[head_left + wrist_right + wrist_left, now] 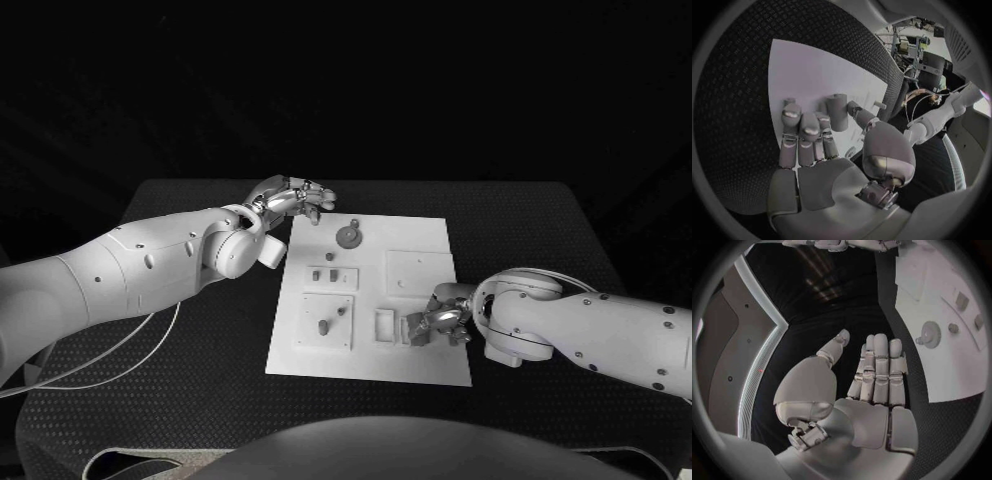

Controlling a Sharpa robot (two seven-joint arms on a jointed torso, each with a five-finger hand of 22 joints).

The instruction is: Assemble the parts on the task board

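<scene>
White task board [418, 365] edge — right hand [437, 325] over it

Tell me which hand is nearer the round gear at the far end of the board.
Left. The left hand hovers just beyond the board's far-left corner, close to the gear; the right hand is at the board's near-right part.

Head view: the right hand [437, 326] covers part of the near right area of the task board [418, 250], and whether a part lies under its fingers cannot be told. The small parts [329, 273] on the board are large enough for their shapes to be made out. The left arm is cut off by the picture's left edge, the right arm by its right edge. Right wrist view: the fingers [803, 131] hide the base of an upright cylinder [837, 111]; contact cannot be told.
</scene>
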